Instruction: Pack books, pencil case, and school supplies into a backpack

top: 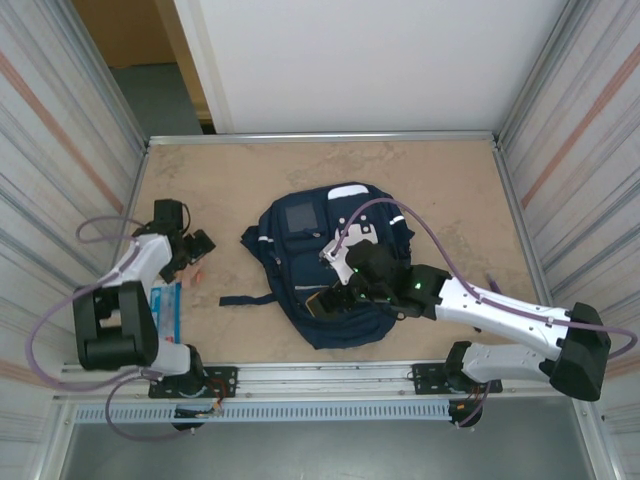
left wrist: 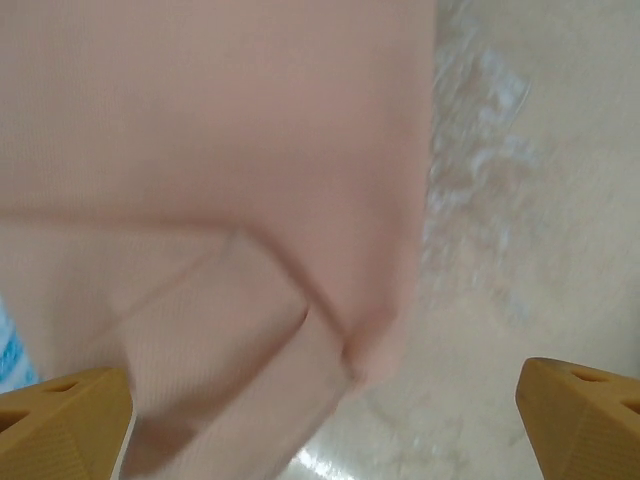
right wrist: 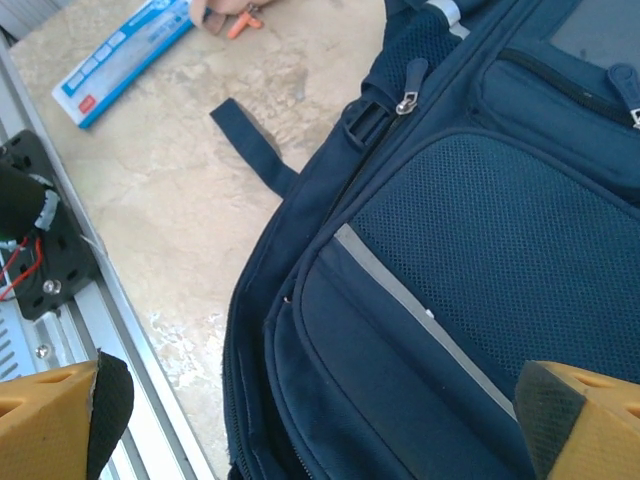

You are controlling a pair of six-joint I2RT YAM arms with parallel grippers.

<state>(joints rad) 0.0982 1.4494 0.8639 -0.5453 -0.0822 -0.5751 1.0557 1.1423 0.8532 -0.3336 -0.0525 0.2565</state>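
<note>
Just ahead of the yellow fingertips of our left gripper [left wrist: 325, 420], which we are holding wide apart on nothing, the peach-pink lump [left wrist: 220, 180] is lying close and blurred, soft, matte and creased, on the glossy marbled table [left wrist: 520, 200]. Beside that hand, the flat light-blue printed oblong [top: 168, 310] is resting. Under our right gripper [right wrist: 320, 420], whose black-padded fingers we are likewise holding apart, the backpack [right wrist: 450, 250] is lying, showing navy weave, a mesh pocket, a grey reflective stripe and metal zip pulls. Beyond it, a dark strap [right wrist: 250, 140] is trailing flat across the stone.
</note>
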